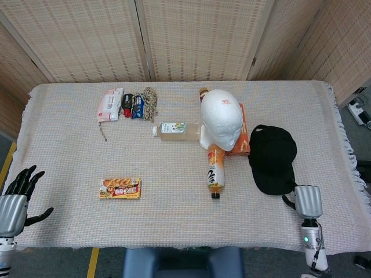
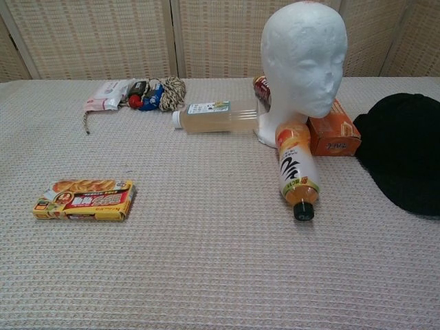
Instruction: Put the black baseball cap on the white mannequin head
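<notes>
The black baseball cap (image 1: 272, 157) lies flat on the table cloth, right of the white mannequin head (image 1: 222, 119). That head stands upright, and in the chest view the mannequin head (image 2: 304, 58) faces front with the cap (image 2: 405, 148) at the right edge. My right hand (image 1: 307, 201) hovers at the table's front edge, just below and right of the cap's brim, holding nothing, its thumb spread toward the cap. My left hand (image 1: 14, 202) is at the front left corner with fingers spread and empty. Neither hand shows in the chest view.
An orange drink bottle (image 1: 215, 171) lies in front of the head. A clear bottle (image 1: 175, 131) lies left of the head, an orange box (image 1: 242, 139) right of it. A yellow snack box (image 1: 120, 189) and small items (image 1: 130, 105) lie further left.
</notes>
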Robot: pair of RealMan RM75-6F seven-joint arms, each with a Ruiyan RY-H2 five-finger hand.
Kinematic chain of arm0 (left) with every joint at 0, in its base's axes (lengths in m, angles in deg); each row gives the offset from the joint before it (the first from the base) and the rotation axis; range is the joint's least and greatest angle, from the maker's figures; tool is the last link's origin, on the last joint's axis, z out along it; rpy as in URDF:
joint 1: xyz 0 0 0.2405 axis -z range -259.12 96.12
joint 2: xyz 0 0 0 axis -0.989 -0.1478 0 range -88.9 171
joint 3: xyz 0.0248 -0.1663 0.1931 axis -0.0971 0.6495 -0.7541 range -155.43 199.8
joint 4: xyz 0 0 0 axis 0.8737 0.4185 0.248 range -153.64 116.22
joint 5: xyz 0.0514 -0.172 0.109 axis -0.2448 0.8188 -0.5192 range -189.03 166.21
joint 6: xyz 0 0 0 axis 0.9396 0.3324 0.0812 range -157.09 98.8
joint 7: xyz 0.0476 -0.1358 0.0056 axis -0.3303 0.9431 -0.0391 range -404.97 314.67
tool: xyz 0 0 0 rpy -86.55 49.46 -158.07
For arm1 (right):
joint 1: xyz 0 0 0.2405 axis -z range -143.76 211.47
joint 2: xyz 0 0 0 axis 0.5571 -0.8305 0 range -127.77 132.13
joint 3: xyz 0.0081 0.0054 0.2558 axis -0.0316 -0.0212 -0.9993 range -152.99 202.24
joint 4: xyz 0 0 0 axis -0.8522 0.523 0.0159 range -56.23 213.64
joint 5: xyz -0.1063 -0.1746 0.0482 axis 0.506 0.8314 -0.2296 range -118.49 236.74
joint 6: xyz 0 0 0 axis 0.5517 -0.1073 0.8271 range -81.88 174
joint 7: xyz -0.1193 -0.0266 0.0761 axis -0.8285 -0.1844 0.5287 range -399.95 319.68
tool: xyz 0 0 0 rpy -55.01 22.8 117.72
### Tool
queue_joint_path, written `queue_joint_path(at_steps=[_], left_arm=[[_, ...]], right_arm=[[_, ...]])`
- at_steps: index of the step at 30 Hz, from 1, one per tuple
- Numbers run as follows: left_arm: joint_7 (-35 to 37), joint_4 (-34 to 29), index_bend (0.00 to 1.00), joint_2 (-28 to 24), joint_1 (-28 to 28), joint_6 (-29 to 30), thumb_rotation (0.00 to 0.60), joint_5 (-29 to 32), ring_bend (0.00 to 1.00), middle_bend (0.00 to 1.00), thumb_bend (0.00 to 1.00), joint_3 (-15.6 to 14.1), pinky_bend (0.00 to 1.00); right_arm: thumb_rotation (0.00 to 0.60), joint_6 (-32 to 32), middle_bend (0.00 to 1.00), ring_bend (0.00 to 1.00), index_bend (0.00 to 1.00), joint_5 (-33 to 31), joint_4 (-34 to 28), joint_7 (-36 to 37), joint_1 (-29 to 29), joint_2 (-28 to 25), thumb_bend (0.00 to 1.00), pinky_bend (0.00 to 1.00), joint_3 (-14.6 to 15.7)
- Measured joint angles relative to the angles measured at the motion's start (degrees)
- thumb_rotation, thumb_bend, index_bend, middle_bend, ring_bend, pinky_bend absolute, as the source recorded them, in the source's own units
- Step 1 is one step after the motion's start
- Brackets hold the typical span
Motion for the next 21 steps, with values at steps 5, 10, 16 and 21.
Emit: queue_joint_path(at_steps=[5, 10, 16, 21], left_arm=[[-0.4, 0.2, 0.18, 0.2, -0.2, 0.7, 0.6, 0.0, 0.03, 0.09, 0.17, 0.2, 0.23], [-0.5, 0.3, 0.18, 0.4, -0.3, 1.0, 0.6, 0.1, 0.03, 0.09, 0.17, 0.4, 0.23], [-0.6, 0.4, 0.18, 0.5, -0.3, 0.9, 0.6, 0.1, 0.04, 0.09, 0.17, 0.4, 0.23], [-0.8, 0.6, 0.18, 0.6, -0.4, 1.1, 0.6, 0.3, 0.04, 0.09, 0.17, 0.6, 0.23]], right_arm=[[0.6, 0.5, 1.0, 1.0, 0.53, -0.2, 1.4, 0.9, -0.4, 0.9, 0.07, 1.0, 0.1], [0.6, 1.7, 1.0, 1.0, 0.52, -0.5, 2.5, 1.5, -0.8, 1.6, 0.12, 1.0, 0.2], [0.6, 2.8, 1.0, 1.0, 0.5, -1.2, 3.7, 2.2, -1.8, 2.8, 0.15, 1.0, -0.1], [0.6, 3.0, 1.0, 1.0, 0.49, -1.6, 4.2, 2.7, -2.4, 3.4, 0.19, 1.0, -0.4]])
